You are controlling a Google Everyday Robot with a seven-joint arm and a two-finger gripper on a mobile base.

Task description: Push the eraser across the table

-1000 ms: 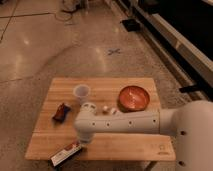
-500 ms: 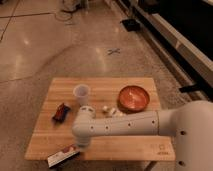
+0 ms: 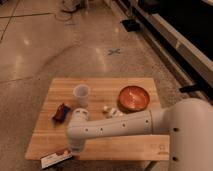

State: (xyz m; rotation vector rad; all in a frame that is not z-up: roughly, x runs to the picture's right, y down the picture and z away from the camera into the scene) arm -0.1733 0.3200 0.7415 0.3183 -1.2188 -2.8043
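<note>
Compared with half a second ago, the long flat eraser [image 3: 56, 159], black-edged with a white face and a small red mark, has slid further toward the near-left corner of the low light wooden plank table [image 3: 107, 147]; it now lies tilted at the front edge, with its left end hanging past the boards. The white arm [image 3: 120, 126] has swung a little further left and toward the front with it.

The gripper [image 3: 75, 148] sits at the arm's left end, low over the front-left part of the table, just beside the eraser's right end. It is clenched, but its tip is hidden under the wrist, so whether it truly touches the eraser cannot be told.

From left to right on the tabletop: a small dark blue-and-orange packet [image 3: 61, 112] lies near the left edge, a translucent plastic cup [image 3: 81, 95] stands upright just right of it, a small pale crumpled item [image 3: 110, 110] rests near the middle beside the arm, and a round reddish-brown bowl [image 3: 133, 97] sits toward the right. A small dark logo [image 3: 161, 147] marks the near-right corner.
</note>
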